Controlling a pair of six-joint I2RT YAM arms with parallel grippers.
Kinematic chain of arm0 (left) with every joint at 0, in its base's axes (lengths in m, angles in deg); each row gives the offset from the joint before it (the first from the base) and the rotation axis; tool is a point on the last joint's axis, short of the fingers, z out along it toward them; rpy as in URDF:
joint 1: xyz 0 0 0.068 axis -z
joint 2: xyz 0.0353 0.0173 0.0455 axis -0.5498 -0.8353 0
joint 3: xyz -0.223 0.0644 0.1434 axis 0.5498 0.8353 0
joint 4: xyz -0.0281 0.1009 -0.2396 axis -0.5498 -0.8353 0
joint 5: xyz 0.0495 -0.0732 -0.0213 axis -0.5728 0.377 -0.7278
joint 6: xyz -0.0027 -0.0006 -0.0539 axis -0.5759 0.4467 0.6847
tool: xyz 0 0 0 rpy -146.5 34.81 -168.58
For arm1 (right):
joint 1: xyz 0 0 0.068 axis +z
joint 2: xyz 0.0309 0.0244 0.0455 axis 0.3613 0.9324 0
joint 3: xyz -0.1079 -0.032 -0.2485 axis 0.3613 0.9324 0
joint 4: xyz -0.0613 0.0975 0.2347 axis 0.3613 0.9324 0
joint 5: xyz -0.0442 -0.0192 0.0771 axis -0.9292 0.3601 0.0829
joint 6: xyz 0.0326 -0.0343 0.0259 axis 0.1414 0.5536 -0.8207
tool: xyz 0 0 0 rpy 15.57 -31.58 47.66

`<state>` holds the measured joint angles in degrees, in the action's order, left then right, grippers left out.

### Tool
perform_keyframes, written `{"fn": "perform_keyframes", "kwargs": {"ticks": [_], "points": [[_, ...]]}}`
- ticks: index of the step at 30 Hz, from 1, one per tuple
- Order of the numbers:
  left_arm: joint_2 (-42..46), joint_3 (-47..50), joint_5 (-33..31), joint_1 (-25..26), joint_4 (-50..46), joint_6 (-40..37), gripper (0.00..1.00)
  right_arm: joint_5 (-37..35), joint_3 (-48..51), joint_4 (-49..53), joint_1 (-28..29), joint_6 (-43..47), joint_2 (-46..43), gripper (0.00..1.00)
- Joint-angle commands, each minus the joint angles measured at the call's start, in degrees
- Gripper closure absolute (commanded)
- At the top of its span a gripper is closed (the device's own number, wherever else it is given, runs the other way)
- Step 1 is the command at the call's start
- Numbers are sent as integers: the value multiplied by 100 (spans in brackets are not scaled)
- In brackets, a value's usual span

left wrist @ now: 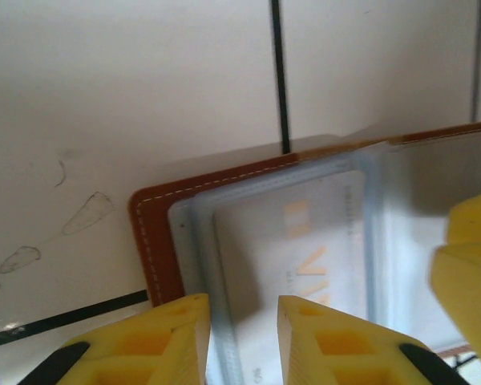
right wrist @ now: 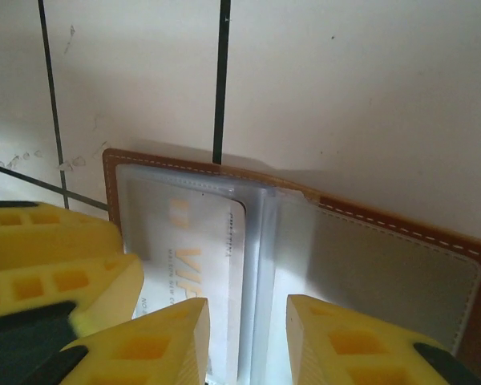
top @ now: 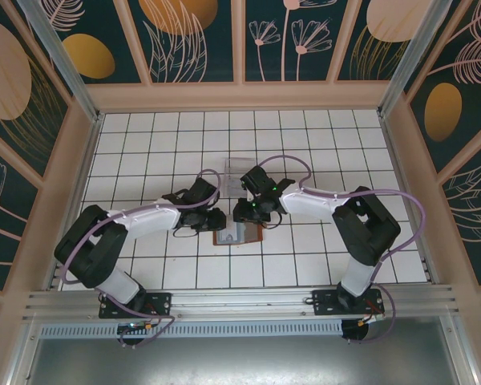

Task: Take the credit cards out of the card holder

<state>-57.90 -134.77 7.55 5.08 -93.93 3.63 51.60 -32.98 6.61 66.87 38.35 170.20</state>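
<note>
The brown leather card holder lies open on the white tiles between both arms. Its stitched brown edge frames clear plastic sleeves, and a whitish credit card with orange letters sits inside one. In the right wrist view that card fills the left sleeve and the grey inside lies to the right. My left gripper stands over the sleeve's left edge, jaws narrowly apart. My right gripper straddles the middle fold of the sleeves, jaws also apart. Both grippers hover close together over the holder.
A clear acrylic stand is just behind the two grippers. Wooden walls with painted panels enclose the tiled floor. The right gripper's yellow finger crowds in at the right, and the left gripper's fingers press in from the left.
</note>
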Motion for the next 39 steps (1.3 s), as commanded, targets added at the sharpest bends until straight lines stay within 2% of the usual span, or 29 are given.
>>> {"fn": "perform_keyframes", "kwargs": {"ticks": [1,11,39], "points": [[-109,-152,-453,13,-471,-174,71,180,86,-214,-8,-58,-196,69],[-78,-43,-322,7,-308,-141,74,745,250,-743,-10,-269,-7,69],[-25,85,-200,10,-165,-112,73,983,325,-1161,27,-466,555,68]]}}
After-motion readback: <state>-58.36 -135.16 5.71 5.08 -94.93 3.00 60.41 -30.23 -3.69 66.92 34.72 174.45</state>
